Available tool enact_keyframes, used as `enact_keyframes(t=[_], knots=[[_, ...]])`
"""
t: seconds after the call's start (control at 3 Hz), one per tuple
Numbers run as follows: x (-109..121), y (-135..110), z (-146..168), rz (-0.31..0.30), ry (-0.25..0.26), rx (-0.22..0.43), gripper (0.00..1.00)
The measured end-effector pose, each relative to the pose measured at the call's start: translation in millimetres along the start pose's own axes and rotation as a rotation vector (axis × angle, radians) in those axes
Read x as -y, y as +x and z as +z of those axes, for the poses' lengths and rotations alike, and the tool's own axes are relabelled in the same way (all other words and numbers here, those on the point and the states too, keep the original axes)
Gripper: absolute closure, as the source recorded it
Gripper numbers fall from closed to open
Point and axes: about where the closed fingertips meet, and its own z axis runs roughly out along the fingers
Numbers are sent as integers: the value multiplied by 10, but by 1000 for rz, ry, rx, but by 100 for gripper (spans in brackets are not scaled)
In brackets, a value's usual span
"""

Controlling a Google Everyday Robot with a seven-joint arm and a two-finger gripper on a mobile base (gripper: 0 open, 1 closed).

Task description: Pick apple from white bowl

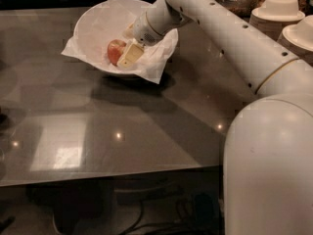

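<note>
The white bowl [93, 18] stands at the far side of the grey table, lined with crumpled white paper that hangs over its rim. The small red apple [114, 51] with yellowish patches lies inside it, toward the near side. My gripper [127, 56] reaches down into the bowl from the right and sits right against the apple's right side, covering part of it. I cannot tell whether it holds the apple.
The grey table [122, 126] stretches toward the camera with light glare on it. Stacks of small beige paper bowls [283, 11] stand at the back right. My white arm [230, 38] crosses the right side of the view.
</note>
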Motion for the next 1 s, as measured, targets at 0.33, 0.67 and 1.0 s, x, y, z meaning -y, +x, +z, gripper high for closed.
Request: enact_keyframes(t=[0.33, 0.67, 1.0], knots=[[-48, -2, 134, 9, -29, 13, 30], [-50, -21, 262, 14, -46, 29, 32], [-34, -51, 347, 13, -53, 38, 51]])
